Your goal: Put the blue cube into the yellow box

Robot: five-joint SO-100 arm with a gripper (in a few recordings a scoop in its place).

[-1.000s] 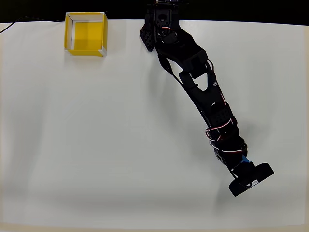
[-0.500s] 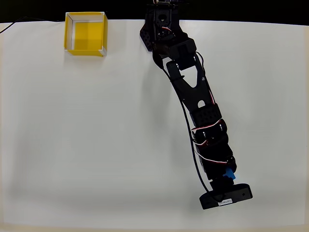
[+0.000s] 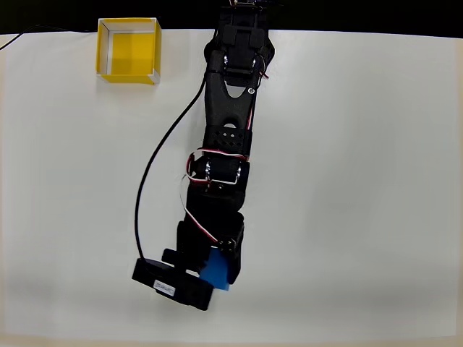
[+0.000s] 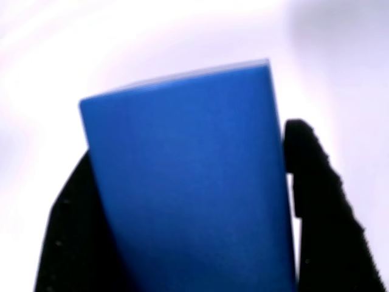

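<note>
Swinging across from the right side of the overhead view toward the lower middle, the arm has carried its load with it over the last second, while the yellow box has stayed put. Closest in, the wrist view shows the blue cube pinched between the two black fingers of the tool, which is closed on it, with pale tabletop blurred behind. From overhead the cube peeks out beside the tool near the bottom edge of the tabletop, and I judge it lifted clear, though height is hard to read. Well apart from it, at the far top left corner, sits the yellow box (open top, thin white inner walls). The risk I see is the long sweep ahead: a fast swing could loosen the cube in the fingers. A low approach could also clip the box's rim and shove it, or a release off-centre could leave the cube perched on a wall.
</note>
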